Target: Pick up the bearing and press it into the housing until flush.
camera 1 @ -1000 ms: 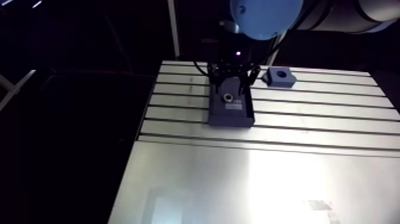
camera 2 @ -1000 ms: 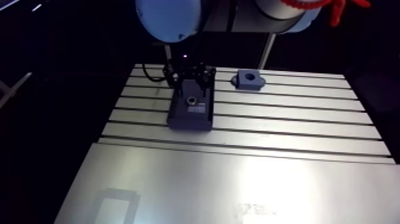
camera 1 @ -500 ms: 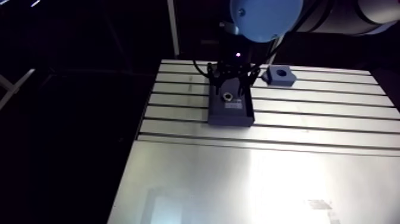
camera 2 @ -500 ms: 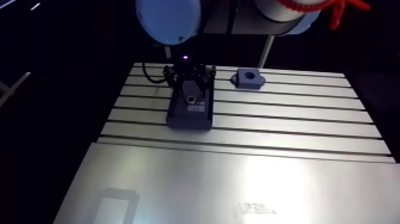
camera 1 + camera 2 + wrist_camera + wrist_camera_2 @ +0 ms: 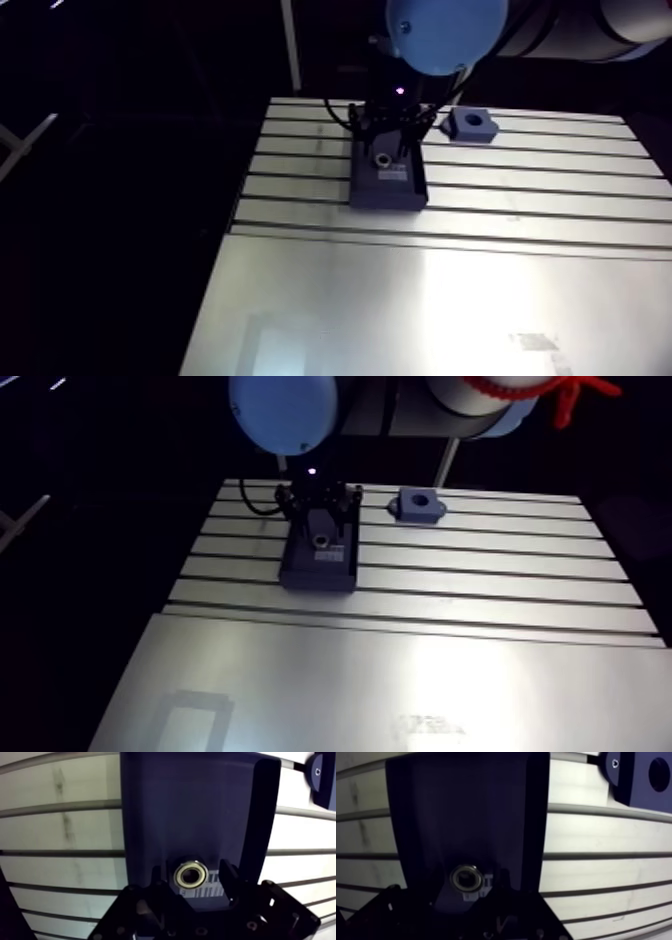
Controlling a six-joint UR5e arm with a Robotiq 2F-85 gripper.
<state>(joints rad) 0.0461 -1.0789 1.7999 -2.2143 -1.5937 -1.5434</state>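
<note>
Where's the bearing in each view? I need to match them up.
Arm view: the bearing lies near the middle of the dark tray.
Wrist view: it sits between the open fingers, in the same tray.
Shared landmark: the blue housing, off the tray's far corner.

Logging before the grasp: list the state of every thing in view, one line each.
gripper: open, fingers either side of the bearing, not touching it.
bearing: lying flat in the tray, not yet gripped.
tray: flat on the table, holding the bearing.
housing: on the table apart from the tray, bore empty.
</note>
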